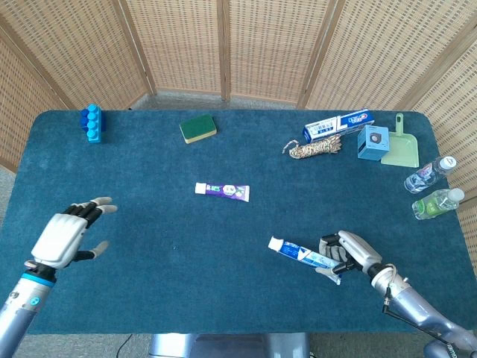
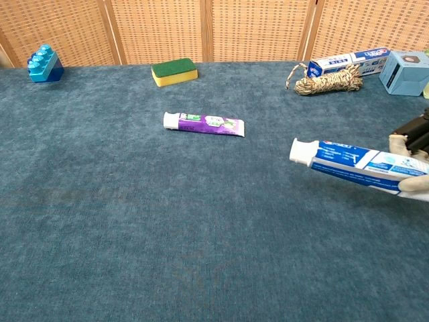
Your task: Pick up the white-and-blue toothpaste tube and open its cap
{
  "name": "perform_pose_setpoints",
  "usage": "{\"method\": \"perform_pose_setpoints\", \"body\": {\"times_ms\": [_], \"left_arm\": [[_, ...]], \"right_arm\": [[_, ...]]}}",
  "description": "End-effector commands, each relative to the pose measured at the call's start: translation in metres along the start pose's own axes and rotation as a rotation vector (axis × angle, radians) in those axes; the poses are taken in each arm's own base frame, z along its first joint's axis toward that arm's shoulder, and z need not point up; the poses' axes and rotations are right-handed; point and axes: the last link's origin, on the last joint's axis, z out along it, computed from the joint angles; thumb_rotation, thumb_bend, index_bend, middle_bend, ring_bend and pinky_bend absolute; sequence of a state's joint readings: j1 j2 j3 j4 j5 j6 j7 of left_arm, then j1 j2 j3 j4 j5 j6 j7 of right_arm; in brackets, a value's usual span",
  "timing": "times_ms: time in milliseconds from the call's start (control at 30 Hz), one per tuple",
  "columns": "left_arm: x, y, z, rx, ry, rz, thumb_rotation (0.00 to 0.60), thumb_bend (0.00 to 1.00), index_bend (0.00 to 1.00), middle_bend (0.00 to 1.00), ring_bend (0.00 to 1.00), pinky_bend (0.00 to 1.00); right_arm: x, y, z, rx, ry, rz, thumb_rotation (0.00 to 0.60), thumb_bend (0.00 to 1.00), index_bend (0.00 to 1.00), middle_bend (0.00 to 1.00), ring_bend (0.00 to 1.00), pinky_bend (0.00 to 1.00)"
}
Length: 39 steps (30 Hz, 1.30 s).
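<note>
My right hand [image 1: 350, 252] [image 2: 412, 164] grips the tail end of the white-and-blue toothpaste tube [image 1: 304, 256] [image 2: 352, 164] and holds it off the blue cloth, cap [image 1: 276, 244] [image 2: 299, 151] pointing left. The cap is on. Over the left side of the table my left hand [image 1: 65, 235] hovers with its fingers spread and nothing in it; the chest view does not show it.
A purple toothpaste tube [image 1: 222, 191] [image 2: 204, 123] lies mid-table. At the back are a blue brick [image 1: 92, 122], a green-yellow sponge [image 1: 197, 128], a rope coil [image 1: 317, 148], a toothpaste box [image 1: 337, 124], a blue cube [image 1: 372, 142] and a green dustpan [image 1: 399, 145]. Two bottles [image 1: 432, 190] stand at the right edge.
</note>
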<state>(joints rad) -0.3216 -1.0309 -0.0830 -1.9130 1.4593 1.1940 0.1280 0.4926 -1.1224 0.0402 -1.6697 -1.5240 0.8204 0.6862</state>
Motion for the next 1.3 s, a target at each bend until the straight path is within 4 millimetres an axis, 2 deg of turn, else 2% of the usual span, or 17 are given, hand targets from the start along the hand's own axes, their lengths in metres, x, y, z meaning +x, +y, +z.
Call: {"method": "perform_pose_setpoints", "body": {"times_ms": [33, 200, 367, 767, 900, 1300], "left_arm": [[-0.007, 0.022, 0.02, -0.074, -0.077, -0.076, 0.6, 0.24, 0.23, 0.21, 0.26, 0.28], [-0.015, 0.042, 0.038, -0.138, -0.155, -0.136, 0.6, 0.24, 0.21, 0.21, 0.26, 0.28], [-0.019, 0.056, 0.052, -0.169, -0.213, -0.184, 0.6, 0.24, 0.2, 0.21, 0.26, 0.36], [-0.016, 0.092, 0.082, -0.235, -0.341, -0.313, 0.6, 0.24, 0.2, 0.23, 0.28, 0.38], [-0.022, 0.11, 0.093, -0.271, -0.441, -0.347, 0.6, 0.24, 0.18, 0.24, 0.29, 0.38], [-0.029, 0.13, 0.103, -0.29, -0.519, -0.417, 0.6, 0.24, 0.16, 0.25, 0.31, 0.4]], "right_arm": [[-0.002, -0.007, 0.002, 0.014, -0.011, 0.001, 0.6, 0.68, 0.9, 0.72, 0.71, 0.82], [-0.007, -0.016, 0.004, 0.031, -0.031, 0.004, 0.6, 0.68, 0.9, 0.72, 0.71, 0.82], [-0.012, -0.022, 0.005, 0.043, -0.041, 0.004, 0.6, 0.68, 0.9, 0.72, 0.71, 0.82], [-0.021, -0.035, 0.013, 0.061, -0.058, 0.021, 0.6, 0.68, 0.9, 0.72, 0.72, 0.83], [-0.025, -0.041, 0.017, 0.071, -0.07, 0.031, 0.6, 0.68, 0.9, 0.72, 0.72, 0.83], [-0.03, -0.052, 0.02, 0.094, -0.092, 0.02, 0.6, 0.68, 0.9, 0.73, 0.72, 0.83]]}}
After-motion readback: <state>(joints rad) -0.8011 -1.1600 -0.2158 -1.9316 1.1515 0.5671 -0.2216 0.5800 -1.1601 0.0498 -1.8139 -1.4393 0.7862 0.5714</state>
